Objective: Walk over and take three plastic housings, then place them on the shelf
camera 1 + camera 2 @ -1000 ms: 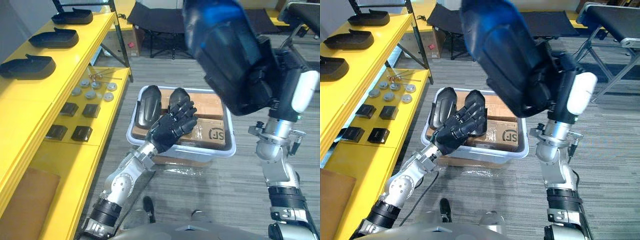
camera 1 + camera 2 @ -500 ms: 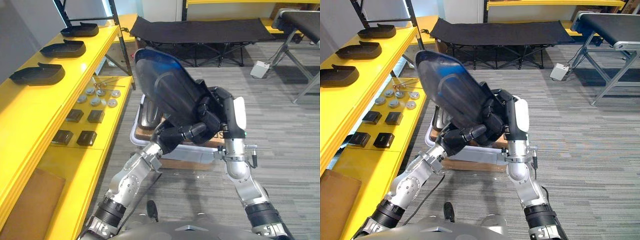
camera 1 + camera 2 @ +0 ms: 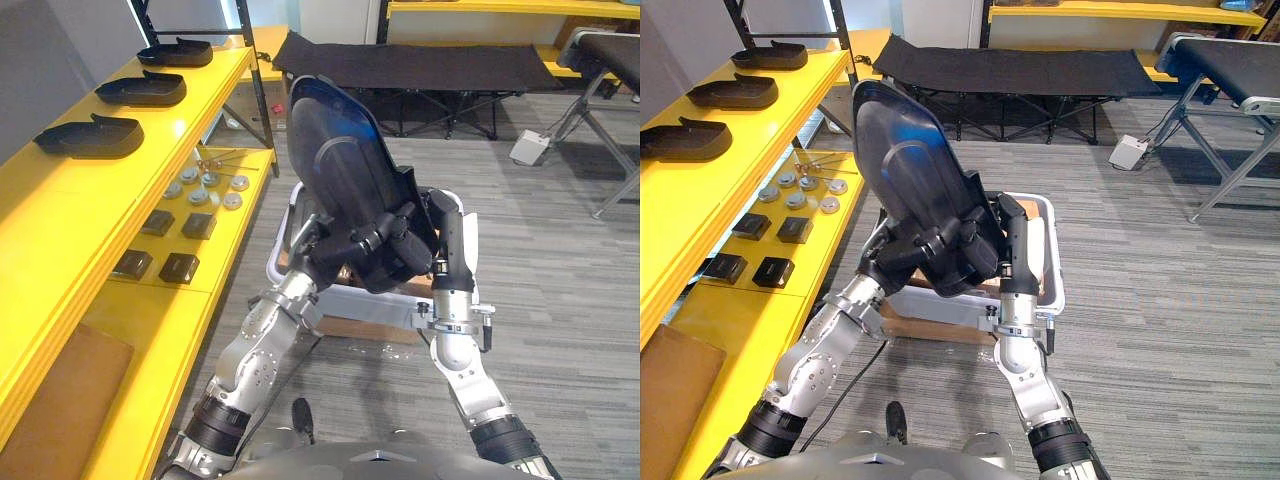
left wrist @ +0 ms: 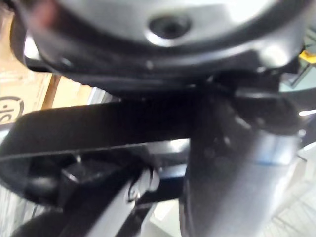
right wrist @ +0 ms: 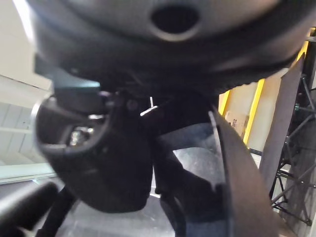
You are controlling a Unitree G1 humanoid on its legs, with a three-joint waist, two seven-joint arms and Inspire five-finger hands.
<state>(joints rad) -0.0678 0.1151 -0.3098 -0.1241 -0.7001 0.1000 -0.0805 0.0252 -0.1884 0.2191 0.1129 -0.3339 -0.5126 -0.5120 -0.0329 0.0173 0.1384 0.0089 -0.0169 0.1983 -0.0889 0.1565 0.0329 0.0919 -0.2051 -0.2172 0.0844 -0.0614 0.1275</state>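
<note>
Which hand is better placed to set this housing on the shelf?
Probably left: the yellow shelf lies on the robot's left, and the left hand is closing on the housing. The right hand holds it.

Bright, even overhead light: a blue sheen lies on the raised plastic housing (image 3: 335, 150), glare streaks the yellow shelf (image 3: 170, 130) at ten o'clock, and shadows on the grey carpet (image 3: 560, 300) are soft. The wrist views are dim, with small highlights.

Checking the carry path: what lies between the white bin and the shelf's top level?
The left eye view shows a strip of grey carpet, then the shelf's lower tier, bearing silver discs and small black blocks.
</note>
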